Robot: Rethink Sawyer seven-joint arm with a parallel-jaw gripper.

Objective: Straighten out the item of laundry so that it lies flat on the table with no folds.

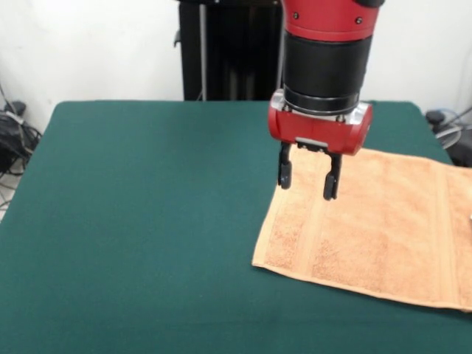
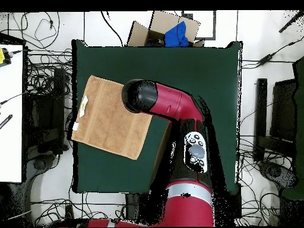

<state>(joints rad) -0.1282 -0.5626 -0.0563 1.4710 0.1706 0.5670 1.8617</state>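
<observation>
The orange-tan towel [image 1: 383,232] lies spread flat on the right side of the green table [image 1: 147,221], its right part running past the picture's edge. In the overhead view the towel [image 2: 107,122] lies at the table's [image 2: 196,77] left side, with a small white tag at its left edge, which hangs slightly over the table's side. My gripper [image 1: 308,175] hangs open and empty well above the towel's near left corner. In the overhead view the arm's head [image 2: 139,96] covers the gripper and that corner.
A cardboard box with a blue thing [image 2: 175,32] stands beyond the table's far edge in the overhead view. Cables and equipment lie on the floor around the table. The black pedestal [image 1: 228,48] stands behind the table.
</observation>
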